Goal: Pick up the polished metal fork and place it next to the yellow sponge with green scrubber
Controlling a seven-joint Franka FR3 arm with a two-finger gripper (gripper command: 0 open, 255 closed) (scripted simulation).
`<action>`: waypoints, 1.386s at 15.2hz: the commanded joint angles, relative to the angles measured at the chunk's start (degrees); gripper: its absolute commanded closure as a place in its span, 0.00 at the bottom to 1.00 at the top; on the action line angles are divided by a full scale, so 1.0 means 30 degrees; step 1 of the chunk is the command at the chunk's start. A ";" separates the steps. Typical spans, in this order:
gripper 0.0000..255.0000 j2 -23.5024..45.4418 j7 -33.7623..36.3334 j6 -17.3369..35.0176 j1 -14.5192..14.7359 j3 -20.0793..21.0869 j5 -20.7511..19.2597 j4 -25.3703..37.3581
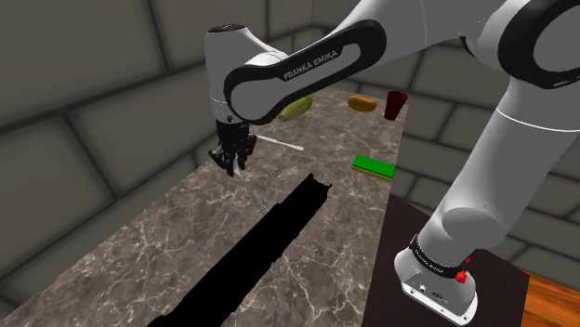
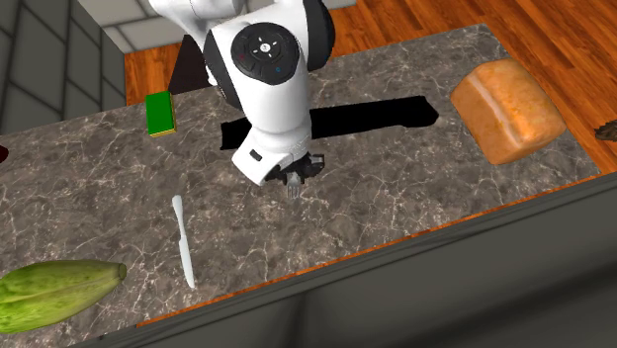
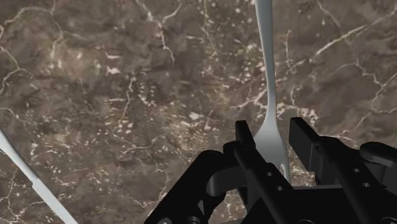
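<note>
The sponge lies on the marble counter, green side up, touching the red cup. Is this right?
Not touching. The shoulder view shows the sponge lying on the marble counter, green side up, well apart from the red cup.

Shoulder camera sits behind the stand (image 1: 437, 279), looking down along the marble counter (image 1: 139, 251) toward the wall (image 1: 93, 84). The second hangs high opposite, looking back. Wrist camera hugs the marble. All three catch the gripper (image 1: 232, 168) open around the fork (image 3: 270, 95).
</note>
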 commanded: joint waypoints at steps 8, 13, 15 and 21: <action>1.00 -0.4280 -0.5214 0.0463 -0.1859 -0.2086 0.2343 -0.4433; 1.00 -0.5840 -0.7898 0.0485 -0.2686 -0.3637 0.2781 -0.6082; 1.00 -0.6324 -0.8934 0.0465 -0.3034 -0.4290 0.2815 -0.6593; 1.00 -0.7279 -1.1948 0.0362 -0.4189 -0.6298 0.2559 -0.7608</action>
